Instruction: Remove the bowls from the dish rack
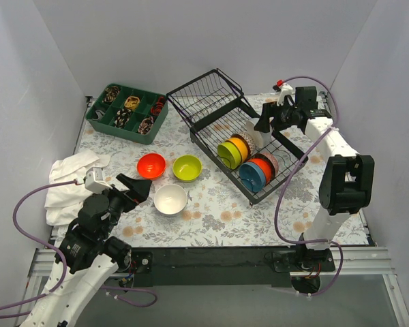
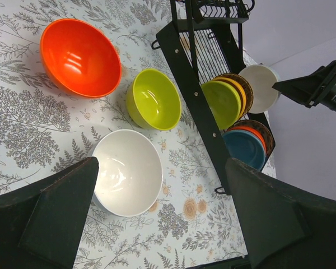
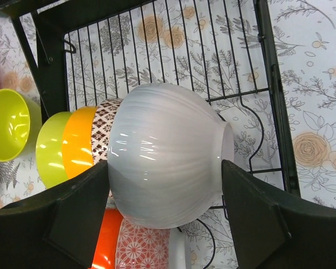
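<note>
The black wire dish rack [image 1: 211, 102] stands at the back right of the table. On edge in its rows stand a lime bowl [image 1: 226, 153], a yellow-orange bowl [image 3: 78, 143], a brown-patterned bowl [image 3: 103, 120], a blue bowl [image 1: 251, 176] and an orange bowl [image 1: 262, 167]. My right gripper [image 3: 165, 168] is shut on a white ribbed bowl [image 3: 162, 145] that still stands in the rack, one finger on each side. An orange-red bowl [image 1: 151, 165], a lime bowl [image 1: 187, 167] and a white bowl [image 1: 170, 199] sit upright on the table. My left gripper [image 2: 162, 168] hovers open beside the white one.
A green compartment tray [image 1: 126, 112] of small items stands at the back left. A white cloth [image 1: 68, 177] lies at the left edge, near my left arm. A pink-patterned bowl [image 3: 140, 246] sits in the rack under my right gripper.
</note>
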You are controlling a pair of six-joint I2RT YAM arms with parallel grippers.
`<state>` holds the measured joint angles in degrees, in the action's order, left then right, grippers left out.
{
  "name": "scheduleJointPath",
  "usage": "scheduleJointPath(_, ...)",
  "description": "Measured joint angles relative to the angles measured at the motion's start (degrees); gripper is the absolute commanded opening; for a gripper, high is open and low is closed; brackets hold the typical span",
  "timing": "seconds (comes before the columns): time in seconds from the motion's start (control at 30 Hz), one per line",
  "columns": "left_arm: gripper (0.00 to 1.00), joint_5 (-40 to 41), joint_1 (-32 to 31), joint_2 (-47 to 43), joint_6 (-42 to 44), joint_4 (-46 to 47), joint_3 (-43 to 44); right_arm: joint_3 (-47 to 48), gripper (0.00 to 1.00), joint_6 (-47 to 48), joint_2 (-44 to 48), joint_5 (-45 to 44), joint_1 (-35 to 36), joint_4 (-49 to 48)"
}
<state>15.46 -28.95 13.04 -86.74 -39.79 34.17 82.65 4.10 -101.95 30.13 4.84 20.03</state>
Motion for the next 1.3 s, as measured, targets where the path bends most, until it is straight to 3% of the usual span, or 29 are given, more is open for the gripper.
scheduleJointPath(0.63, 0.98, -4.2, 0.0, 2.1, 2.8, 4.6, -2.1, -4.2, 0.01, -9.2, 8.7, -4.3, -0.2, -0.9)
scheduleJointPath(1.03, 0.98, -14.7, 0.0, 19.9, 5.6, 19.8, -2.8, -10.8, 0.01, -20.2, 20.5, -3.6, -0.2, -4.0)
scheduleJointPath(1.3, 0.98, -22.1, 0.0, 34.9, 4.8, 31.9, 0.0, -21.0, 0.01, -31.6, 27.5, 2.8, -0.2, -11.3)
